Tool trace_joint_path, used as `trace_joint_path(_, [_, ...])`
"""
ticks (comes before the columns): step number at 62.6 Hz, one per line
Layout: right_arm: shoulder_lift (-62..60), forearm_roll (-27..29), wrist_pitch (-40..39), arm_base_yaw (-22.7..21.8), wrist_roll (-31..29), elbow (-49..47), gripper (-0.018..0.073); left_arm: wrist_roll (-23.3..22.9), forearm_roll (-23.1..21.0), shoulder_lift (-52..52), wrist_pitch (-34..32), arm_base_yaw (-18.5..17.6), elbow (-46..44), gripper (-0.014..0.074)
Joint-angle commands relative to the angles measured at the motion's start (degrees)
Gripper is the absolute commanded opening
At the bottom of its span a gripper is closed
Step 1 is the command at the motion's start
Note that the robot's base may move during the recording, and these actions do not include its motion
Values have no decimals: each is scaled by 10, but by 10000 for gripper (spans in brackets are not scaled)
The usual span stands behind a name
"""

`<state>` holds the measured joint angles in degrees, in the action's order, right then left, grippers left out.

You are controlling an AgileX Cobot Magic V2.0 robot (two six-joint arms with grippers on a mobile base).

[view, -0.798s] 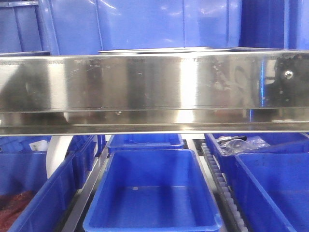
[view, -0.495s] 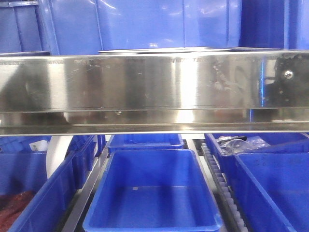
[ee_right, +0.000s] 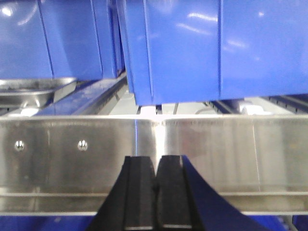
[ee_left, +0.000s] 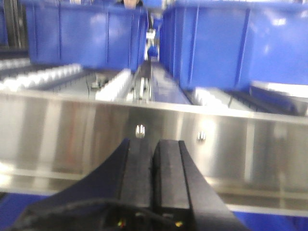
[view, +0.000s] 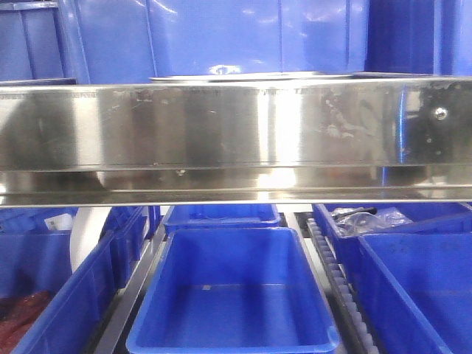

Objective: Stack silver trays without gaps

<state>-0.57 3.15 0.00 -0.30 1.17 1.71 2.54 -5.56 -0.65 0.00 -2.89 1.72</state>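
The silver trays (view: 243,75) show only as thin flat rims just above the steel shelf rail (view: 236,133) in the front view, with neither gripper visible there. In the right wrist view one silver tray (ee_right: 33,87) lies on the shelf at the far left, behind the rail (ee_right: 216,144). My right gripper (ee_right: 156,158) is shut and empty, its tips in front of the rail. My left gripper (ee_left: 153,141) is also shut and empty, close to the rail (ee_left: 72,130). A bright tray edge (ee_left: 281,90) shows at the right of the left wrist view.
Tall blue bins (view: 221,37) stand on the shelf behind the trays, and one blue bin (ee_right: 202,48) hangs right above the rail ahead of my right gripper. Roller tracks (ee_left: 113,84) run back along the shelf. Below the rail sit several open blue bins (view: 236,295).
A small glint has appeared on the tray rim above the rail. Nothing else has visibly shifted.
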Motion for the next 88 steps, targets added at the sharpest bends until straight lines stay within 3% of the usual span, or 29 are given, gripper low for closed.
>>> trace_joint_path(1, [-11,-1,-68,-4,-5,0,48,0,-4,-7,-74,0,-2,-48])
trace_joint_path(10, [-11,30,-106,-4,9,-17,48,0,-4,-6,-105,0,-28,-48])
trace_joint_path(19, [-8,44,-45,-4,14,-116,78,0,28,7,49,0,-162,-34])
trace_joint_path(26, [8,44,30,-4,14,-201,275,12,48,49,155,-6,-280,83])
trace_joint_path(32, [46,44,75,-4,14,-273,527,25,47,112,201,-17,-380,293])
trace_joint_path(37, [83,44,91,-3,14,-314,631,25,47,165,244,-26,-437,420])
trace_joint_path(42, [125,44,104,-3,14,-354,615,25,32,221,280,-31,-485,468])
trace_joint_path(47, [170,44,111,-3,14,-385,612,44,-28,269,297,-51,-520,463])
trace_joint_path(55, [249,68,173,7,14,-451,612,214,-180,336,300,-117,-557,463])
trace_joint_path(59, [289,93,216,24,8,-491,612,268,-207,372,315,-159,-575,463])
trace_joint_path(73, [454,114,319,141,-60,-632,612,273,-206,541,366,-291,-688,463])
trace_joint_path(80, [542,114,365,195,-68,-704,612,270,-170,632,398,-335,-773,463])
trace_joint_path(84, [594,113,396,216,-68,-749,612,229,-142,684,420,-347,-827,462])
trace_joint_path(88, [646,112,432,224,-67,-797,612,157,-107,733,441,-345,-881,457])
